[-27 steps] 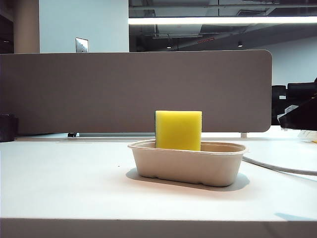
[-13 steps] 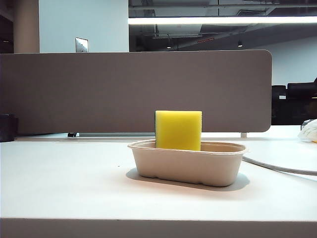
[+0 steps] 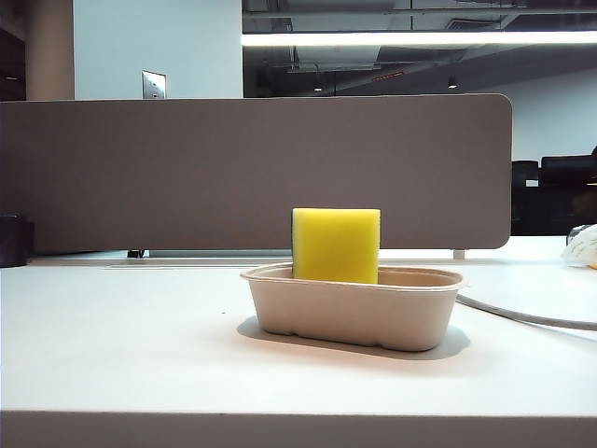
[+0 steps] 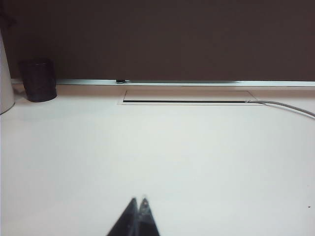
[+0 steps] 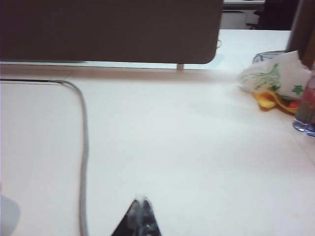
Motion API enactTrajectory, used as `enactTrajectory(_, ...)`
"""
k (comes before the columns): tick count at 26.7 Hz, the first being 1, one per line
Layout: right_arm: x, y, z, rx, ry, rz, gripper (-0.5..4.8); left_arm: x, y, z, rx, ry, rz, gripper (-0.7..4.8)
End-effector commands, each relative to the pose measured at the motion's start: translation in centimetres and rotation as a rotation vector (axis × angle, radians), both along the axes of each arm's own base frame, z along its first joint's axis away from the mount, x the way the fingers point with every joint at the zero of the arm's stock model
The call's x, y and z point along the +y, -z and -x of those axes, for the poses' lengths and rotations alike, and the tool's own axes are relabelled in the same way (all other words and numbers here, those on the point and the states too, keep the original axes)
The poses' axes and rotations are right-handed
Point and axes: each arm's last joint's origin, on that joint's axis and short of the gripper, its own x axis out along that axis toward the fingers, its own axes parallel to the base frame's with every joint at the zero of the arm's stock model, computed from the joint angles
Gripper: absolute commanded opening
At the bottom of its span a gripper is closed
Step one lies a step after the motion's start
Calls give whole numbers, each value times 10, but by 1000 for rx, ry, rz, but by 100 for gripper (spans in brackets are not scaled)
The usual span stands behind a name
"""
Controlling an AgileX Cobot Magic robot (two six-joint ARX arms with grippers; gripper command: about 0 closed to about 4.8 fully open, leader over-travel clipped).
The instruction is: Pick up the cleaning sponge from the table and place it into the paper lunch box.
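Exterior view: the cleaning sponge (image 3: pixel 336 245), a rectangular bright yellow foam block with a thin dark green scouring layer along its left edge, is standing upright on edge inside the paper lunch box (image 3: pixel 354 310), a shallow oblong beige-tan moulded pulp tray with rounded corners and a rolled rim. The upper part of the block is rising above the rim, towards the tray's left end. The tray is resting on the table (image 3: pixel 121 345), a broad flat white top, with a grey-brown divider panel (image 3: pixel 252 173) running behind it. A grey cable (image 3: pixel 522 315) is trailing across the white surface to the right of the tray. Neither arm is appearing in this view.

Left wrist view: the left gripper (image 4: pixel 138 201) is hanging over bare white tabletop with its two dark fingertips pressed together and nothing between them; a small dark cylindrical container (image 4: pixel 38 80) is sitting near the panel's foot.

Right wrist view: the right gripper (image 5: pixel 141 200) is likewise showing its fingertips pressed together and pinching nothing, beside the grey cable. A crumpled white plastic bag (image 5: pixel 273 78) with green print is lying well apart from it.
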Motion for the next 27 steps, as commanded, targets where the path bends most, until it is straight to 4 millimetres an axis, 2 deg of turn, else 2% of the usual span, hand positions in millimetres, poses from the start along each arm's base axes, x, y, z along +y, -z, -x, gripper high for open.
enactTrajectory(1,-3,-2,0,-19,27,-2,-5,0,-1,0,-10,4,-5,-4)
enactTrajectory(27,-4,-2,0,-19,36,-1,-5,0,-1,0,-10,4,-5,-4)
